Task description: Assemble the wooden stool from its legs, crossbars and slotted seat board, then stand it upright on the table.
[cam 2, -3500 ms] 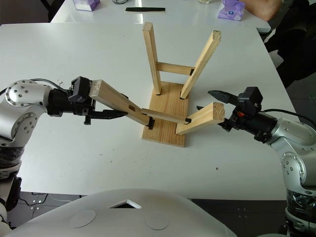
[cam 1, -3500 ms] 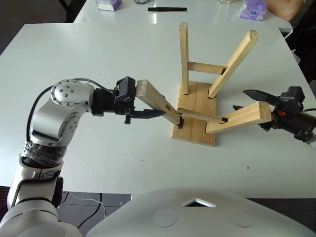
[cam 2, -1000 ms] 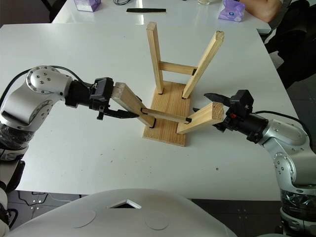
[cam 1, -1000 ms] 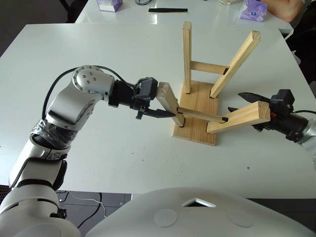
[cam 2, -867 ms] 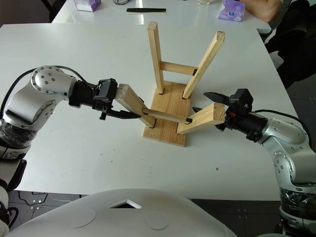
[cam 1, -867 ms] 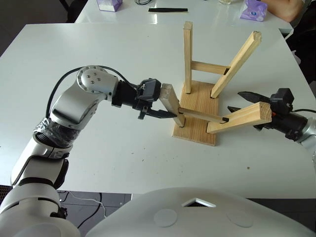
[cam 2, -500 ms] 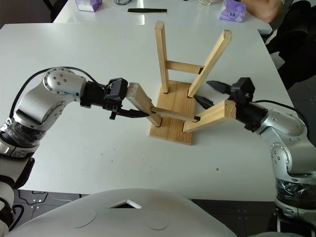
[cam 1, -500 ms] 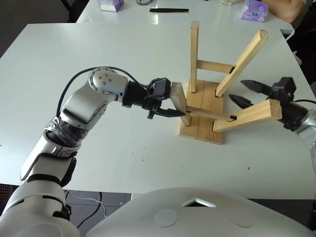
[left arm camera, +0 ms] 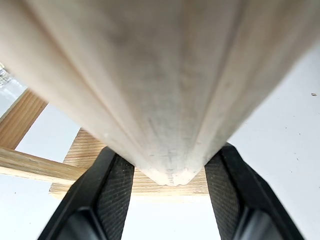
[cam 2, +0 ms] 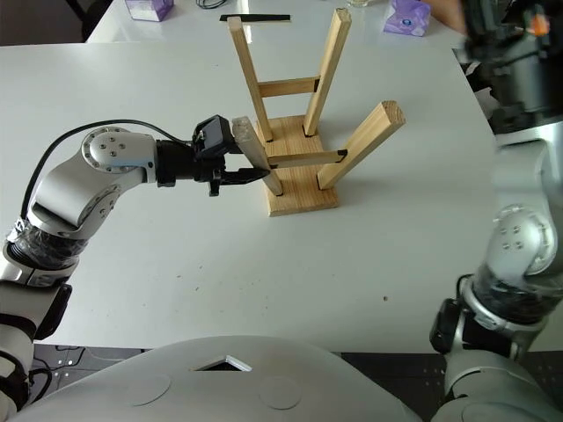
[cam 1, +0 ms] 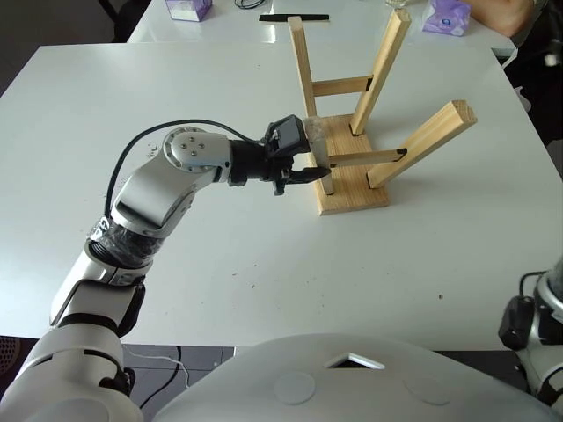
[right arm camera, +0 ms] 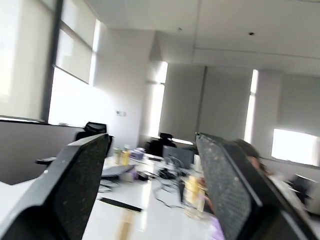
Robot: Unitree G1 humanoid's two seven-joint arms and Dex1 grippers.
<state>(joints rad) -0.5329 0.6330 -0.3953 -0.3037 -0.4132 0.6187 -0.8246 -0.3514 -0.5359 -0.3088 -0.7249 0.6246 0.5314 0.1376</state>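
Grips the front left leg (cam 1: 318,151) with the left gripper (cam 1: 303,169), black fingers (left arm camera: 114,192) pressed tight against two opposite sides of the wood, around its middle. Has the left arm (cam 1: 176,167) stretched low over the white table (cam 1: 176,79) from the near left corner toward the middle.

Has the wooden stool (cam 2: 303,198) upside down, right of the table's middle and nearer the far edge than the near one, slotted seat board (cam 1: 356,200) flat on the tabletop. Has the two back legs (cam 1: 303,66) standing up from the board's far end, the left one close to upright, the right one leaning toward the table's right edge, with the back crossbar (cam 1: 339,86) joining them partway up. Has the front crossbar (cam 1: 368,158) running from the gripped leg to the front right leg (cam 1: 420,145), itself tilted well out toward the right edge. Sets the gripped leg's lower end on the board near its left side; cannot tell whether seated in a slot.

Holds the right gripper (right arm camera: 150,137) high above the table's right edge, well apart from the stool, fingers (right arm camera: 82,190) spread wide.

Faces a second white table (cam 1: 229,22) beyond the far edge, bearing a purple tissue pack (cam 1: 191,7) and a black strip (cam 1: 295,18).
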